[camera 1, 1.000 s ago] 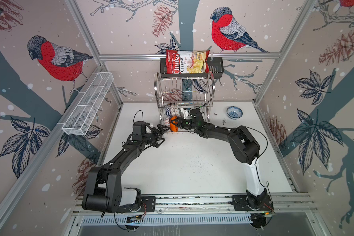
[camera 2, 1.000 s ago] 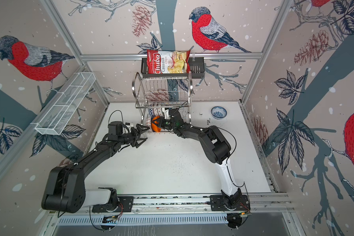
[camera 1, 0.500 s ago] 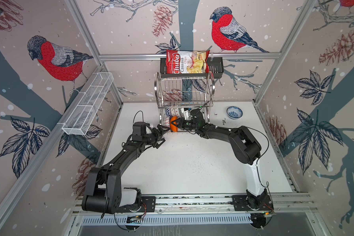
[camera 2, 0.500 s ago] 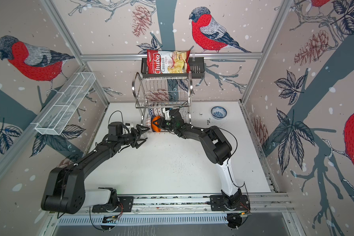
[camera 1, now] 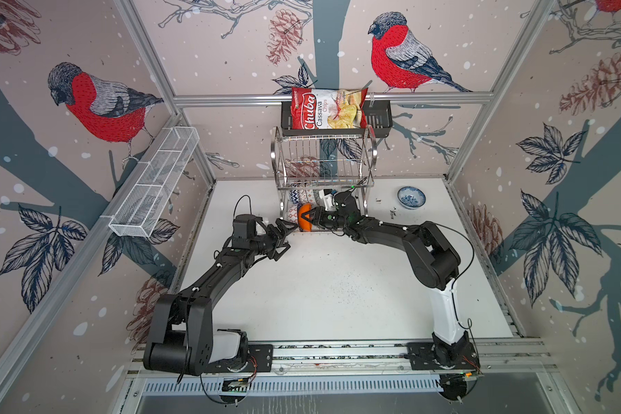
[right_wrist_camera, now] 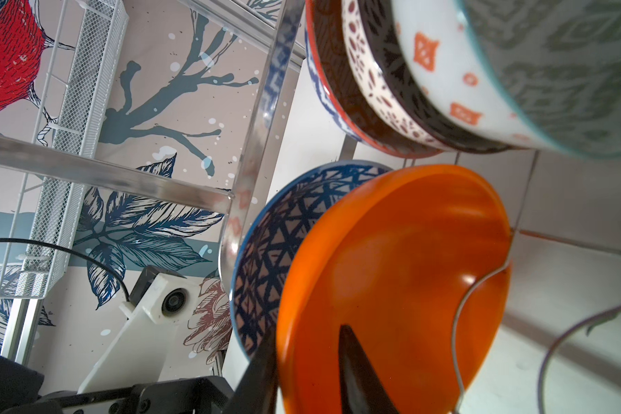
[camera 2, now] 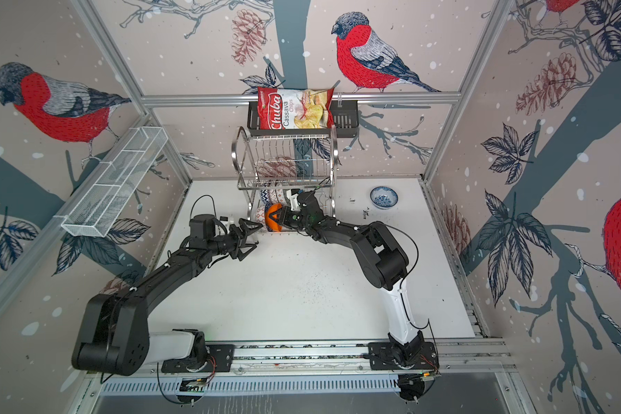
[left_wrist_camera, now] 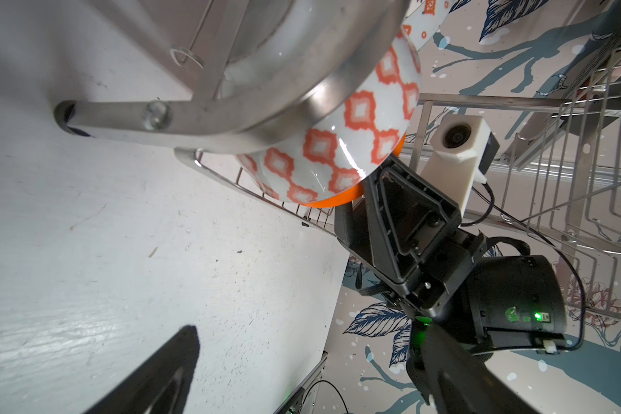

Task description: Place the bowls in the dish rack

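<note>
- Almost nothing has shifted since the earlier frame. Both arms keep their poses, and the plain orange bowl (camera 1: 303, 227) is at the same spot, at the left end of the lower tier of the dish rack (camera 1: 302, 187).
- The step in hand looks like setting that bowl down. The right gripper (camera 1: 304, 218) has its jaws astride the bowl's wall, one finger inside and one outside. I cannot tell whether they still pinch it or have let go.
- The left gripper (camera 1: 292, 235) hovers just beside the rack's left end, jaws spread wide and empty.
- The next move likely calls for freeing the jaws fully and backing out along the rim, so the bowl is not dragged off the wires. The floral bowl (camera 1: 411, 197) is then left to fetch; it sits alone on the bench (camera 1: 319, 286), well apart from the rack on its right.
- Only the right wrist view shows the orange bowl (right_wrist_camera: 391, 258) standing on edge against the dark blue bowl (right_wrist_camera: 266, 243), with more patterned bowls in a row beyond.
- Only the left wrist view shows a diamond-patterned bowl (left_wrist_camera: 337, 136) behind the rack's end frame, with the orange rim just beside it.
- Only the top views show the floral bowl and an upper tier that holds no bowl I can see.
</note>
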{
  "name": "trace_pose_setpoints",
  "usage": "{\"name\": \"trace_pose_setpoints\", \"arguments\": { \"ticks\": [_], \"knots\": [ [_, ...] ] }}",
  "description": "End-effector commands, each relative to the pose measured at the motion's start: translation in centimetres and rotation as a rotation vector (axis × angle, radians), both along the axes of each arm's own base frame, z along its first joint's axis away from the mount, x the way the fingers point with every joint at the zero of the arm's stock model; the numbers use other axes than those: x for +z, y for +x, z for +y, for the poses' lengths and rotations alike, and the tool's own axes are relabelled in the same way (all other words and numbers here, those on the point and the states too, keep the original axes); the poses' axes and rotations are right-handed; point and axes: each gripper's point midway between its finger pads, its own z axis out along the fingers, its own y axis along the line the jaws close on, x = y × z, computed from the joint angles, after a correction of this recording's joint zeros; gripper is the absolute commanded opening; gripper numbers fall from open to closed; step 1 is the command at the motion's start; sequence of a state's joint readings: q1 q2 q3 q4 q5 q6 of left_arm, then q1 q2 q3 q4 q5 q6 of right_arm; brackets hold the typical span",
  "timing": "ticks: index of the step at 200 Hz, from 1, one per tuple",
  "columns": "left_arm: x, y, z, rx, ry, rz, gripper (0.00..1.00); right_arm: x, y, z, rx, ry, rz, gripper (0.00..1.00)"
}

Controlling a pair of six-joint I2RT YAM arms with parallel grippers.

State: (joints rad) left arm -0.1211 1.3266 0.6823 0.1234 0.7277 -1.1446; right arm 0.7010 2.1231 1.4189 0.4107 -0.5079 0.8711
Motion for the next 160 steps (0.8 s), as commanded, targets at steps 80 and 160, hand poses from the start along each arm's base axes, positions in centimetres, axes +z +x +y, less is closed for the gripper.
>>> {"name": "trace_pose_setpoints", "arguments": {
  "ticks": [80, 160],
  "knots": [
    [0.4, 0.3, -0.1, -0.003, 0.003, -0.028, 0.97, 2.1, 0.3, -0.2, -0.018, 0.029, -0.018, 0.32],
    [0.5, 0.3, -0.2, -0.015, -0.003, -0.036, 0.97, 2.9, 0.5, -0.3, -0.028, 0.034, -0.027, 0.34]
  ]
}}
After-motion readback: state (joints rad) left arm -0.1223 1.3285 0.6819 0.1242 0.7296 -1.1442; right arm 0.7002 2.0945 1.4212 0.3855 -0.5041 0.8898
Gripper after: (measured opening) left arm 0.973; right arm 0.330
